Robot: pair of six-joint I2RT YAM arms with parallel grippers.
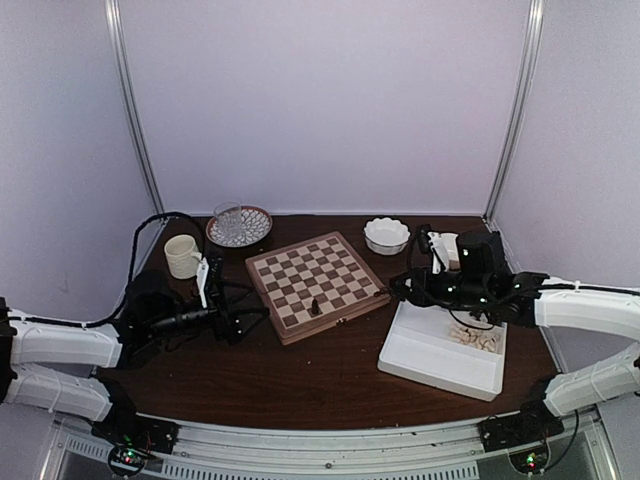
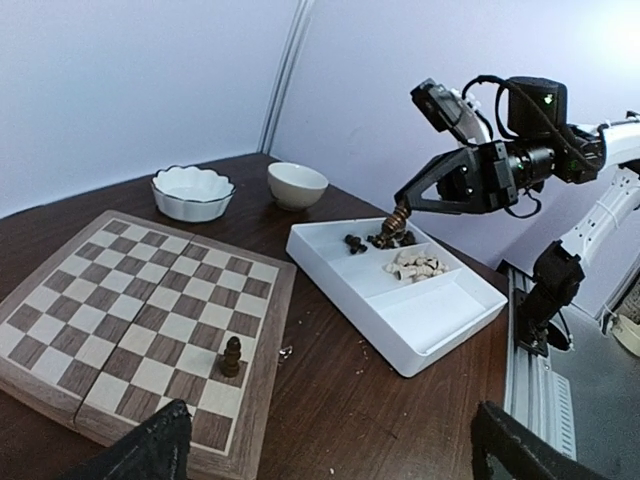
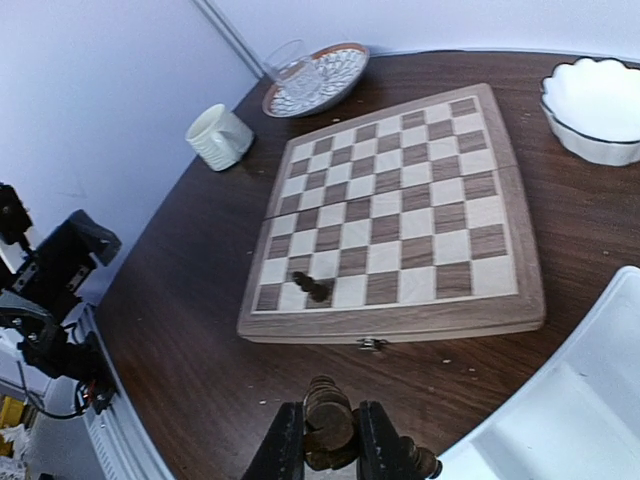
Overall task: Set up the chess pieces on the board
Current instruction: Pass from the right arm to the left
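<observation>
The board [image 1: 330,262] [image 3: 400,220] lies mid-table with one dark chess piece [image 1: 316,306] [image 2: 231,356] [image 3: 312,287] standing near its front edge. My right gripper [image 3: 330,440] [image 2: 398,222] is shut on another dark chess piece [image 3: 330,420], held up near the board side of the white tray [image 1: 430,362]. In the tray lie dark pieces [image 2: 372,240] and pale pieces [image 2: 415,265] in separate compartments. My left gripper [image 2: 330,450] [image 1: 235,322] hovers open and holding nothing, at the board's left side. Its fingertips [image 2: 150,450] stand far apart.
A cream mug [image 1: 182,256] and a glass on a patterned plate [image 1: 238,225] stand at the back left. A scalloped white bowl [image 1: 386,235] and a small plain bowl [image 2: 297,184] sit behind the tray. Crumbs dot the dark table between board and tray.
</observation>
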